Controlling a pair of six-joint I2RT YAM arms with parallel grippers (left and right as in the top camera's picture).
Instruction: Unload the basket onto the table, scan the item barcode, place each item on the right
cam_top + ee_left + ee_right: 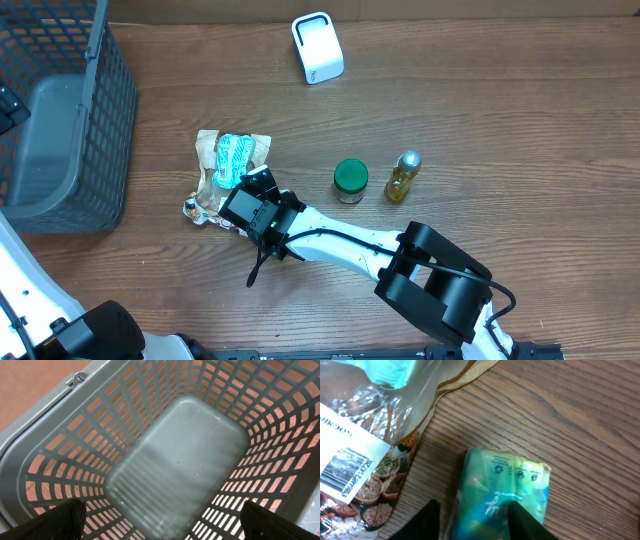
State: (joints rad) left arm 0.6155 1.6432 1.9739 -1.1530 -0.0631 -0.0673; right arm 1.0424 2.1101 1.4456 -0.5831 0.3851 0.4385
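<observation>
The right tool (472, 510), astride the teal packet (500, 482) (whether clamped cannot be told), is best closed squarely before any lift.

Teal packet (500, 495) cut off below; bag's barcode label (347, 467) blurred, perhaps unreadable.

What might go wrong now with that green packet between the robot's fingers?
1. The packet looks soft and shiny between the right gripper's fingers, so it may slip or crumple.
2. The bag lies close beside it; a finger might snag it and drag it along.
3. No barcode shows on the packet here, so the wrong side may end up facing the scanner.
</observation>
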